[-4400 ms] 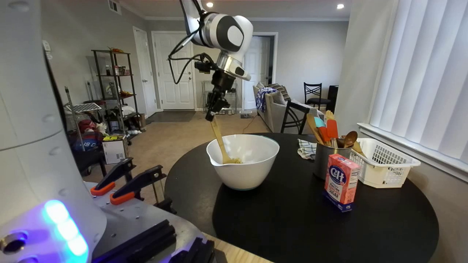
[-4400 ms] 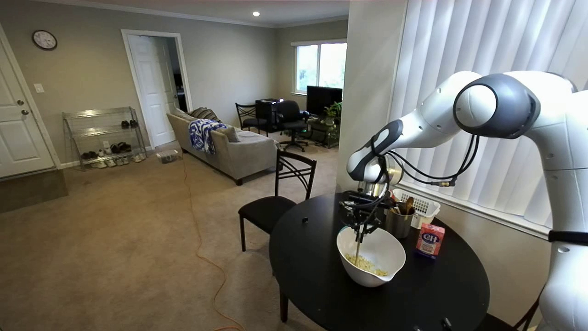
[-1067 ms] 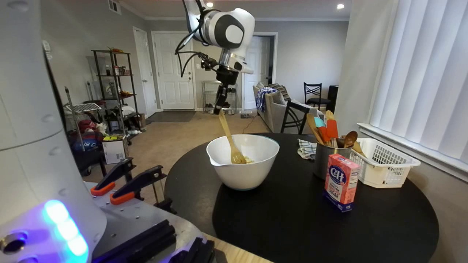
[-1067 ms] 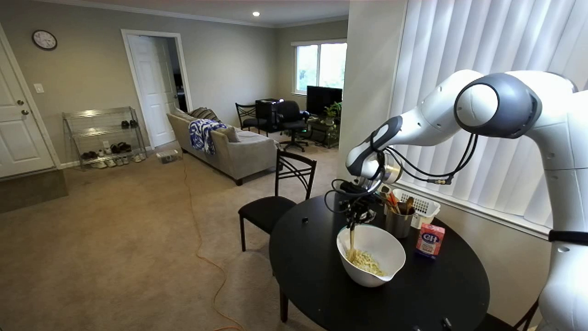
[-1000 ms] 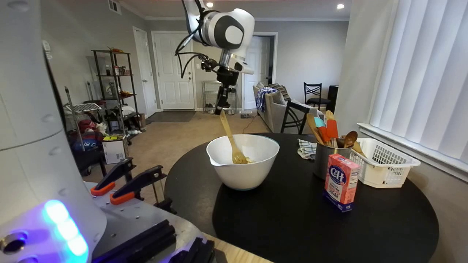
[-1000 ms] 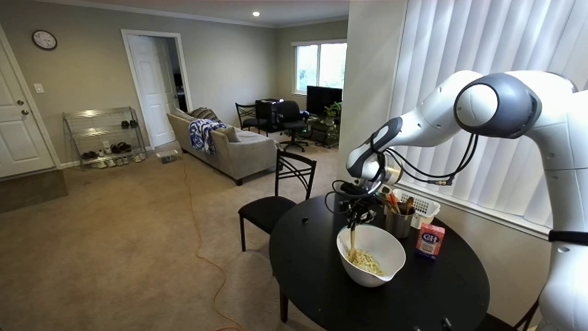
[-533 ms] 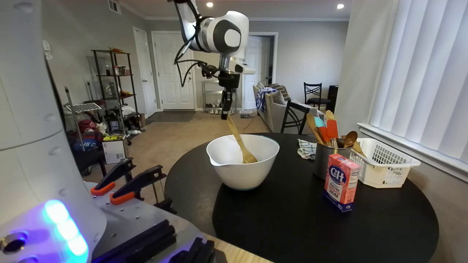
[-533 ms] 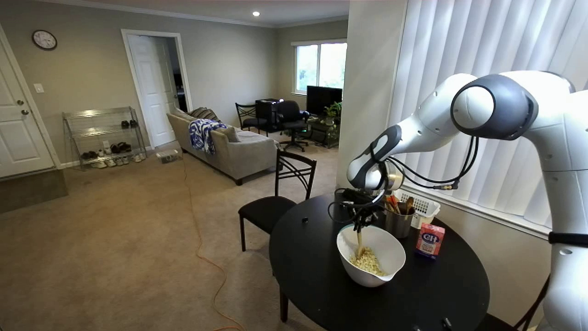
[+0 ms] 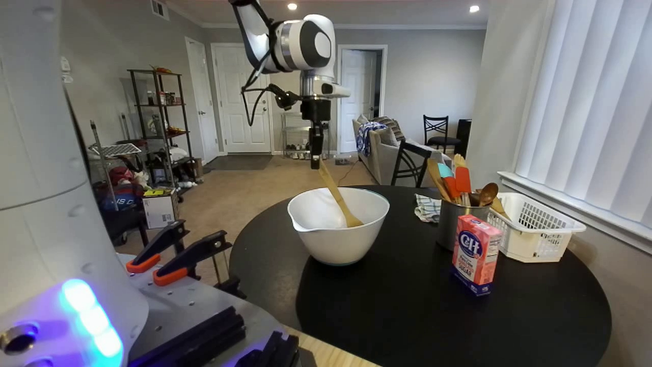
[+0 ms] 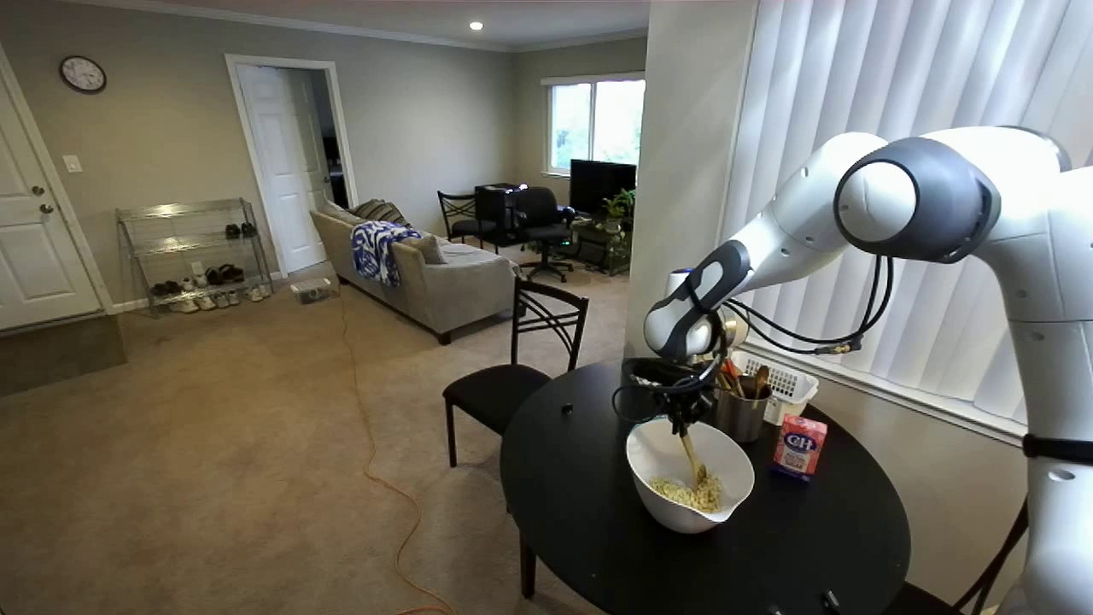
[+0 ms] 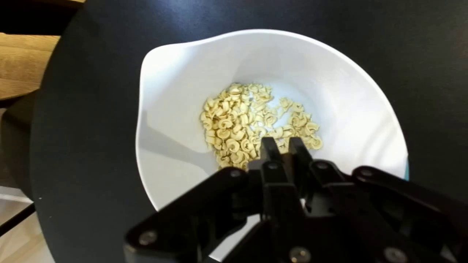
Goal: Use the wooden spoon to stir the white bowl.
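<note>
My gripper [image 9: 316, 164] is shut on the upper end of the wooden spoon [image 9: 338, 196], above the rim of the white bowl [image 9: 336, 247]. The handle slants, and its flat head rests low inside the bowl, towards the right wall in that exterior view. Seen from elsewhere, the spoon [image 10: 692, 453] reaches down into pale curled pasta [image 10: 683, 495]. In the wrist view the pasta [image 11: 234, 135] lies heaped on one side of the bowl [image 11: 347, 120], with a bare patch beside it. A brown bit of handle shows between the fingers [image 11: 270, 148]; the rest is hidden there.
Right of the bowl on the black round table [image 9: 387, 316] stand a pink sugar box [image 9: 476, 252], a metal pot [image 9: 458, 224] of utensils and a white basket [image 9: 540, 244]. A checked cloth [image 9: 427, 208] lies behind. A black chair [image 10: 512, 393] adjoins the table.
The spoon's head has swept rightward through the bowl in both exterior views, shifting pasta. My gripper has moved level and become more upright, still holding the handle. The bowl has stayed in place.
</note>
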